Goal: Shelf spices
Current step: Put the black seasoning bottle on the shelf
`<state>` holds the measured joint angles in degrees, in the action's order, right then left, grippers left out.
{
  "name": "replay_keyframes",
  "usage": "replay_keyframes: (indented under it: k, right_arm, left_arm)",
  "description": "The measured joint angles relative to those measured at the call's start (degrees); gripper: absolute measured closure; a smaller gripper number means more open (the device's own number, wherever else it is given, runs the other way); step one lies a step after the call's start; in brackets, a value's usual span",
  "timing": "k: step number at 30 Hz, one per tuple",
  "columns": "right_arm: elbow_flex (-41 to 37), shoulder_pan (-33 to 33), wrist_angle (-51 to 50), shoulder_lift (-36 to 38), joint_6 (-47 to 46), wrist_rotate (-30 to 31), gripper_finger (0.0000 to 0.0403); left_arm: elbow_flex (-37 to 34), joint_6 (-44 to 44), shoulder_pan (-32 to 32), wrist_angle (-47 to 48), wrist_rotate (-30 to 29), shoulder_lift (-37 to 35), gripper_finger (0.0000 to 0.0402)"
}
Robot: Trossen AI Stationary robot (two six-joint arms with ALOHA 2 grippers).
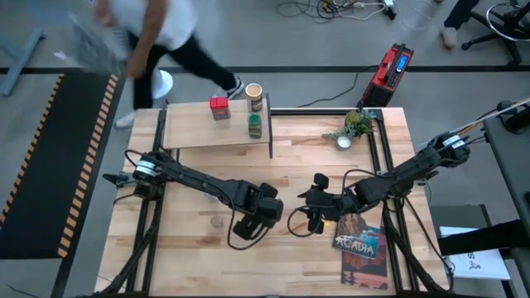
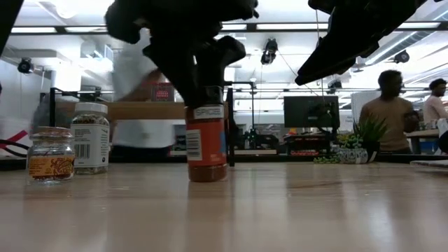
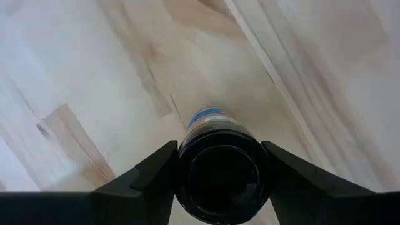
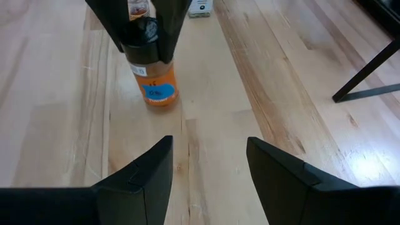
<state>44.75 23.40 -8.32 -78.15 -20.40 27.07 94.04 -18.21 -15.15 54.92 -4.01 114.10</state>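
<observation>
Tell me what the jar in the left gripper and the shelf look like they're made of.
The dark-capped jar, standing on the table between the left gripper fingers: likely clear glass or plastic, since orange-red spice shows through; matte black cap, probably plastic; paper label. The shelf: pale wood top with visible grain, thin black legs, seemingly metal.

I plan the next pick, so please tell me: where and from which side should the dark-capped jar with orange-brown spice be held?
Grip the dark-capped spice jar at its black cap, coming straight down from above. It stands upright on the table with free space around it. The left end effector already has one finger on each side of the cap.
</observation>
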Motion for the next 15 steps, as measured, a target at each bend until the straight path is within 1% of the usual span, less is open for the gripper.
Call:
replay_keyframes:
  k: [4,9,12,15]
  right_arm:
    - [0.0,0.0,0.0,0.0,0.0,-0.02,0.0222]
    - [-0.21,0.0,-0.11,0.0,-0.07,-0.02,0.0222]
    - [-0.48,0.0,-0.11,0.0,-0.17,-0.02,0.0222]
    - [-0.65,0.01,-0.13,0.0,-0.49,-0.03,0.0222]
  left_arm:
    - [0.02,-8.18,-0.85,1.36,-0.19,-0.02,0.0195]
    - [0.02,-19.04,-2.08,2.27,-0.58,-0.04,0.0205]
    - [0.0,-24.91,-2.91,2.56,-2.74,-0.04,0.0206]
    - [-0.05,-29.18,-3.55,2.62,-5.33,-0.01,0.0199]
